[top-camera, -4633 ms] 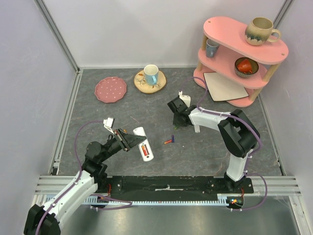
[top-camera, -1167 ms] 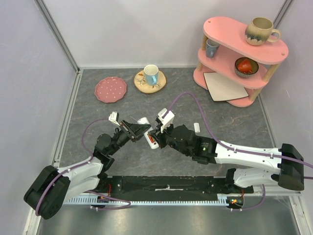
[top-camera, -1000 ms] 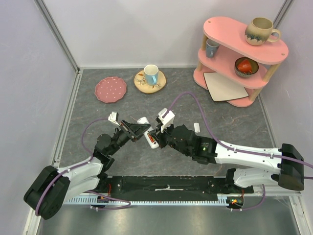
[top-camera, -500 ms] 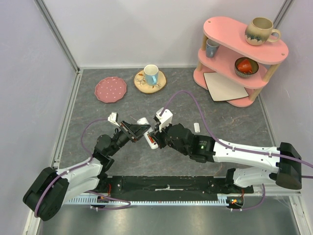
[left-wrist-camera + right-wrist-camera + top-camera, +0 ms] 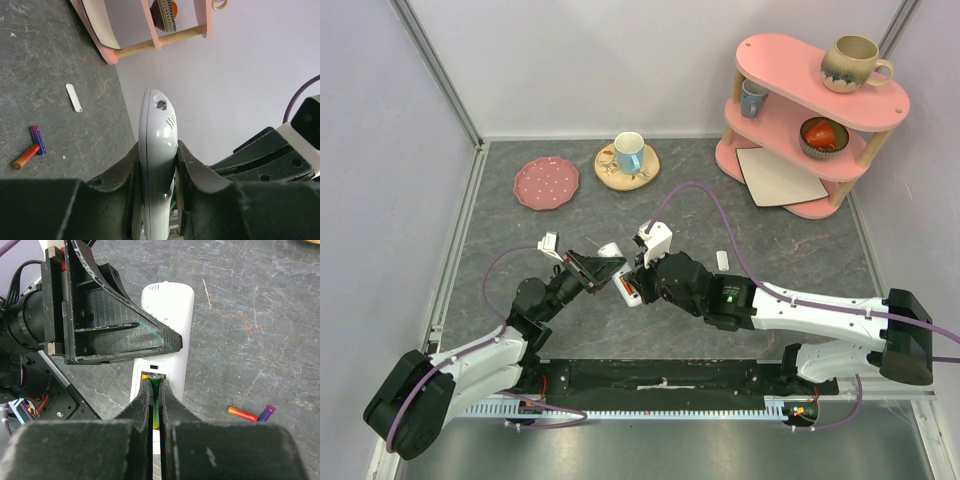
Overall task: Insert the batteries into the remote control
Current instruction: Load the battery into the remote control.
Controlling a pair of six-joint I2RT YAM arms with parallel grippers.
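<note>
L jaws closed on remote (image 5: 158,115), held edge-on. R jaws, well away 4.6 s ago, now pinch green cell (image 5: 155,405), tip at recess (image 5: 150,374): seating underway. 2 spare cells (image 5: 243,413) lie on surface (image 5: 250,315) beyond.

White remote control (image 5: 168,315), green battery (image 5: 155,392), pink dotted plate (image 5: 546,184)

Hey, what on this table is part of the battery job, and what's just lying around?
Job: remote control in the left end effector; green battery in the right end effector; orange battery and purple battery, loose.
Lying about: pink plate; cup on coaster; pink shelf; white strip, purpose unclear.
</note>
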